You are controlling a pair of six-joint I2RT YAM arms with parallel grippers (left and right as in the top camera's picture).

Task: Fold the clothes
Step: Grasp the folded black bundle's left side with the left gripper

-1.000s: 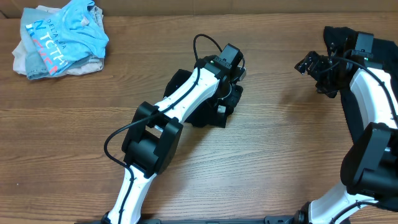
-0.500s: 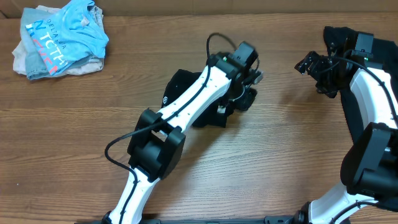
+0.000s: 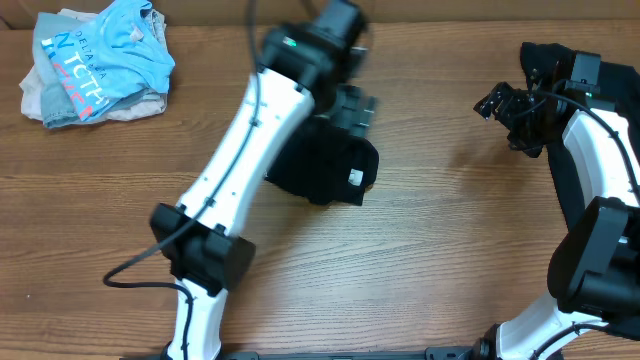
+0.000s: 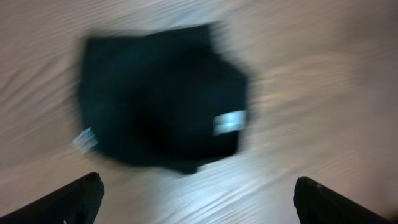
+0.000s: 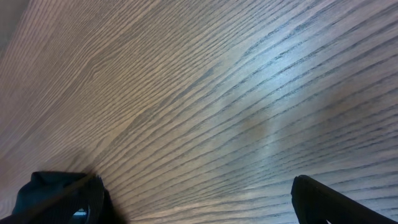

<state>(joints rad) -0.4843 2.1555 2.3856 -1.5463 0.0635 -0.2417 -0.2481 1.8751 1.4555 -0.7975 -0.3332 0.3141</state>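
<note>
Jaws of the left gripper point(image 4: 199, 202) and right gripper point(image 5: 199, 199) stand spread and empty. The black T-shirt point(image 3: 322, 172) lies as a compact bundle mid-table point(image 3: 430, 250), near the left gripper. It appears still crumpled, not folded. The next move probably calls for grasping the bundle again to spread it out.

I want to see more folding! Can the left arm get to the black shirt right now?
Probably yes. The left arm hangs just over the black shirt with its jaws wide open, and nothing looks to be in the way.
</note>
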